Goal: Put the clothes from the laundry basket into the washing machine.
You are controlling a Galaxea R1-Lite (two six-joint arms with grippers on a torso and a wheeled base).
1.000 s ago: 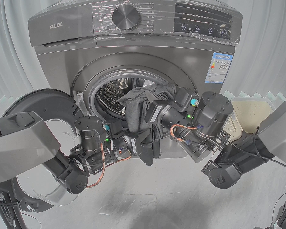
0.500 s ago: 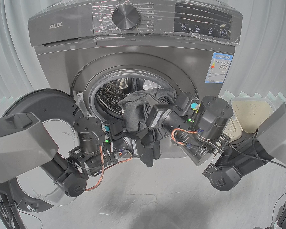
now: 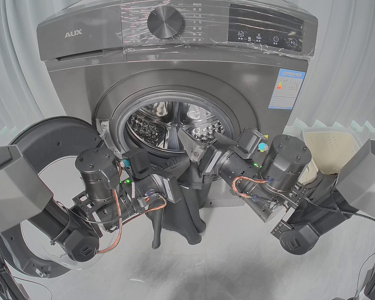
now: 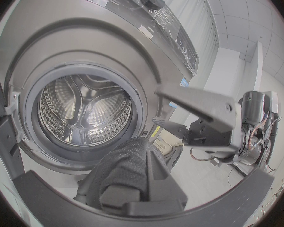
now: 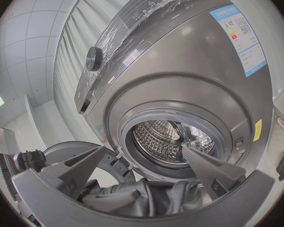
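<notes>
Garment [image 3: 177, 217] hangs straight down below the drum mouth [image 3: 121, 132], pinched in the left claw [image 3: 180, 176]. The right claw [image 3: 205, 143], spread wide and empty, sits at the mouth's lower rim.

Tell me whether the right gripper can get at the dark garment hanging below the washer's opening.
Probably yes. The right gripper stands open just above the dark garment, with nothing between them. The left gripper, shut on it, is close alongside.

Test studio or lab, staged as a laundry corner. Lone grey washer [image 3: 83, 84] on a bare floor [image 3: 237, 255], plastic film [image 3: 204, 21] over its panel. Pale curtain [image 3: 12, 63] across the back. Panelled office-type ceiling [image 5: 25, 22], upper left of the right wrist view.
</notes>
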